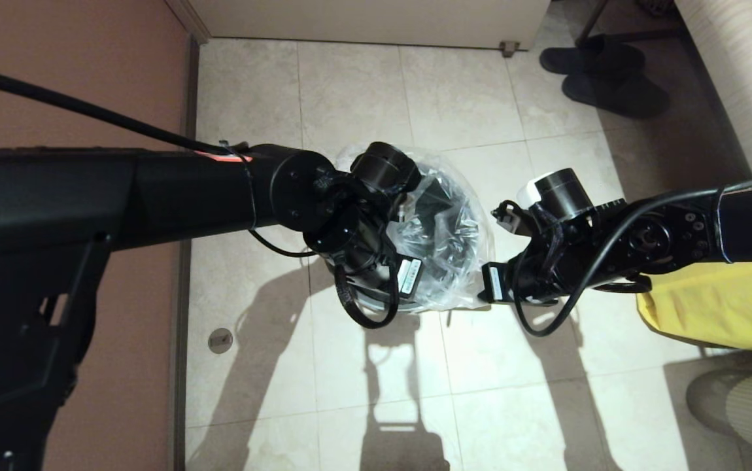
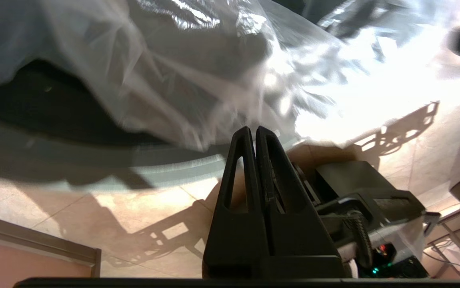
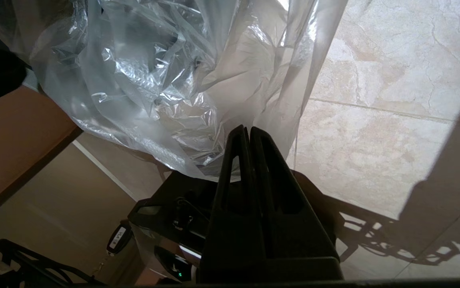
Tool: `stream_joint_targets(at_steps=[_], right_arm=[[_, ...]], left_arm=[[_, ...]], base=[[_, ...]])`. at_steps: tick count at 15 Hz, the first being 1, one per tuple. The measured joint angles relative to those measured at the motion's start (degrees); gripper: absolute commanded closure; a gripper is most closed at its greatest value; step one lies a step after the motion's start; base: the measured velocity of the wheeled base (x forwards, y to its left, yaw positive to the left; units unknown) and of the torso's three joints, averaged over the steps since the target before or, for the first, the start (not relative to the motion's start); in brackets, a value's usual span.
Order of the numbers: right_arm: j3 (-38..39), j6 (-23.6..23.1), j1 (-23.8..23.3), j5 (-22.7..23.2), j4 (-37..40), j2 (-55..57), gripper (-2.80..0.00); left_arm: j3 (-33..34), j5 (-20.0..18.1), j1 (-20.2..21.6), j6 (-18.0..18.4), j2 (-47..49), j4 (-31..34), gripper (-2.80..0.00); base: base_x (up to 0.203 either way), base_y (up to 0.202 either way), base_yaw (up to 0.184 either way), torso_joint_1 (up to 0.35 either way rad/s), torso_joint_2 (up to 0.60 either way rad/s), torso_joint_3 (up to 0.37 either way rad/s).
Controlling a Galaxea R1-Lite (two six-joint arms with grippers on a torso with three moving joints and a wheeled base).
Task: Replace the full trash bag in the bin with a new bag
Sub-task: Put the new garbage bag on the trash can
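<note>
— What sits closest to the robot?

— Both arms reach forward over a tiled floor (image 1: pixel 363 366). The left gripper (image 2: pixel 253 130) has its fingers pressed together, pinching an edge of the new bag (image 1: pixel 444 248). The right gripper (image 3: pixel 247 130) is likewise clamped on the clear plastic.

— And beyond?

— The bag is draped over the bin (image 2: pixel 94 158), between the arms. Farther off lie dark slippers (image 1: pixel 601 72).
</note>
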Motion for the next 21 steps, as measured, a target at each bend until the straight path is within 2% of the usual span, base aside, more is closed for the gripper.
stream_joint_targets(at_steps=[3,5,7,8,9,13,17,18,21], right_arm=[[0.0,0.0,0.0,0.0,-0.1,0.2,0.00],[0.0,0.1,0.0,0.0,-0.1,0.3,0.00],[0.1,0.2,0.0,0.0,-0.1,0.3,0.00],[0.1,0.2,0.0,0.0,-0.1,0.4,0.00],[0.1,0.2,0.0,0.1,-0.2,0.4,0.00],[0.1,0.2,0.4,0.1,-0.2,0.6,0.00],[0.1,0.2,0.4,0.1,-0.2,0.9,0.00],[0.1,0.2,0.4,0.1,-0.2,1.0,0.00],[0.1,0.2,0.4,0.1,-0.3,1.3,0.00]], left_arm=[[1.1,1.7,0.7,-2.8,-3.0,-0.9,0.00],[0.9,6.0,2.3,-5.0,-4.7,-3.2,0.00],[0.8,11.2,2.9,-5.3,-5.9,-3.8,0.00],[0.7,12.2,3.0,-5.4,-6.1,-4.9,0.00],[0.6,12.4,3.1,-5.4,-6.1,-6.8,-2.80],[0.4,13.6,2.9,-5.0,-3.7,-15.6,-2.80],[0.2,16.7,3.0,-4.7,-0.6,-17.4,-2.80],[0.2,16.7,3.0,-4.6,0.0,-18.0,0.00],[0.1,16.8,2.9,-3.9,0.9,-20.5,0.00]], base=[[0.000,0.000,0.000,0.000,0.00,0.000],[0.000,0.000,0.000,0.000,0.00,0.000],[0.000,0.000,0.000,0.000,0.00,0.000],[0.000,0.000,0.000,0.000,0.00,0.000],[0.000,0.000,0.000,0.000,0.00,0.000],[0.000,0.000,0.000,0.000,0.00,0.000],[0.000,0.000,0.000,0.000,0.00,0.000],[0.000,0.000,0.000,0.000,0.00,0.000],[0.000,0.000,0.000,0.000,0.00,0.000]])
